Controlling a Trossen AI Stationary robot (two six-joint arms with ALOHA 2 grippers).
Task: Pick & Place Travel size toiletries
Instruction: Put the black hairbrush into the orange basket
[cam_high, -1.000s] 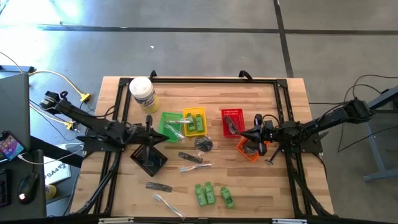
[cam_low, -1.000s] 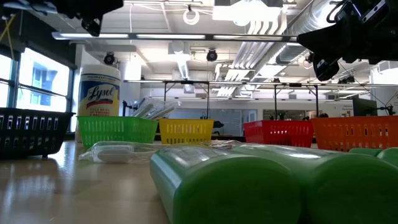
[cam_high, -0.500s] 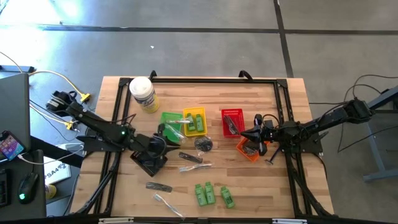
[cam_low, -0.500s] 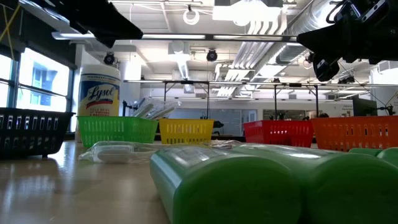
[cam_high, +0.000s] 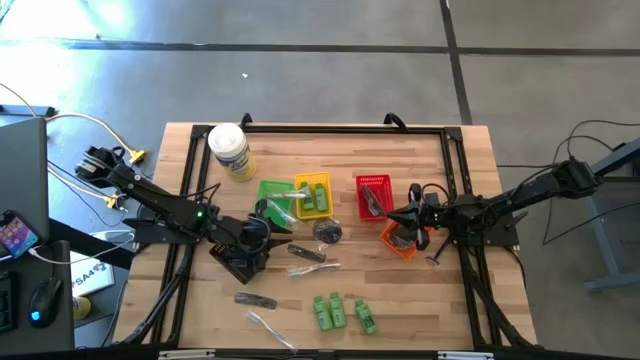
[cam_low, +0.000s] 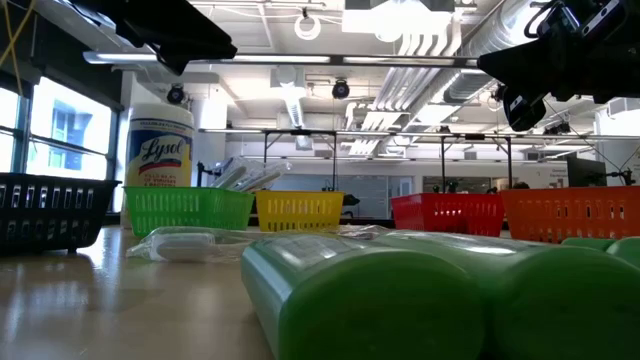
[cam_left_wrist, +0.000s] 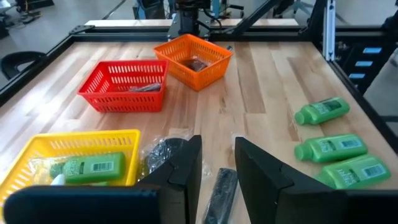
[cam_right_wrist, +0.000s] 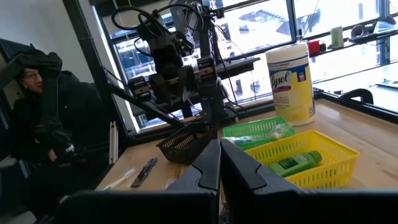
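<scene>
Landmark: yellow basket (cam_high: 312, 196), mid-desk.

Loose stock, near edge of desk (cam_high: 420, 310): three green bottles (cam_high: 340, 313) lie flat side by side, well in front of the yellow basket; a clear-wrapped stick (cam_high: 265, 326) and a black razor stick (cam_high: 254, 299) lie to their left. Judged unsorted, awaiting pickup.

Closer to the basket: a second black razor stick (cam_high: 305, 253) and a wrapped stick (cam_high: 313, 268) lie just in front of it; a dark round flat piece (cam_high: 326, 232) lies just beside its front edge.

Left gripper (cam_left_wrist: 217, 167): fingers parted, nothing between them, hanging over the razor stick in front of the basket. Judged to be lining up a grasp. Black basket (cam_high: 240, 258) lies under the left arm.

Sorted stock: two green bottles (cam_left_wrist: 92, 168) inside the yellow basket; wrapped sticks in the green basket (cam_high: 272, 197) touching its left side; dark items in the red basket (cam_high: 372, 196) to its right and the orange basket (cam_high: 397, 240) beyond that. Like appears grouped with like.

Right gripper (cam_right_wrist: 219, 163): fingers closed, empty, waiting above the orange basket.

White wipes jar (cam_high: 230, 150): far-left of the basket, not stock.

Surface: pale wood planks in a black frame. Room: grey concrete floor, windows, ceiling ducts; a seated person (cam_right_wrist: 43, 118) beyond the desk.
</scene>
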